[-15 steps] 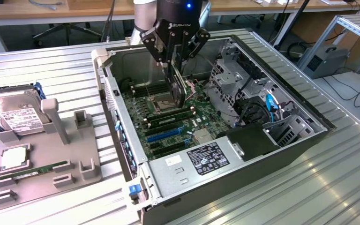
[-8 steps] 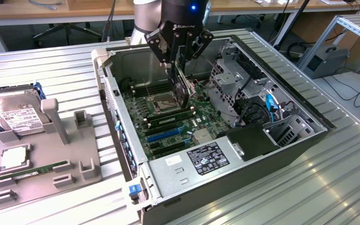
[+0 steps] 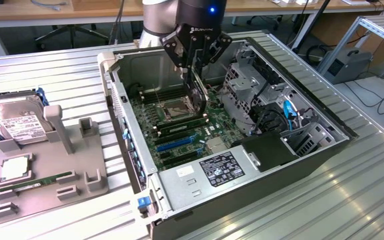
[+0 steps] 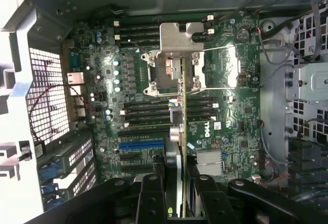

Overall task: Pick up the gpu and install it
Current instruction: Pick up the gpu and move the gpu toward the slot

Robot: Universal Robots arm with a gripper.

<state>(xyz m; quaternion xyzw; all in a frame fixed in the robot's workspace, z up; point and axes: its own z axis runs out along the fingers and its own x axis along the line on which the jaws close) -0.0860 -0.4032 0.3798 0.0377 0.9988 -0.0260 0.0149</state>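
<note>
Black gripper (image 3: 195, 67) is clamped on the top edge of the gpu (image 3: 199, 100), so the card hangs straight down on its edge inside the open case (image 3: 122, 107). It sits over the middle of the motherboard (image 3: 178, 135), right around the CPU socket (image 3: 177, 107). Can't tell if its bottom edge is touching the board or just floating above it.

From the wrist view you're looking down the gpu (image 4: 180, 131) edge-on. It's a thin strip running from the gripper (image 4: 177, 206) out across the black slots toward the socket (image 4: 171, 73). The two fingers (image 4: 151, 198) are pressed against it, one on each side. The blue slot (image 4: 141, 144) sits off to one side of the card, not under it.

In the exterior view that blue slot (image 3: 175, 144) is closer to the camera than the card. Off on the exterior view's left there's a grey tray (image 3: 52, 192) on the slatted metal table (image 3: 352, 195), right beside the case. A hard drive (image 3: 15, 122) stands at the tray's far end and a green RAM stick (image 3: 35, 181) lies in the tray nearer the camera.
</note>
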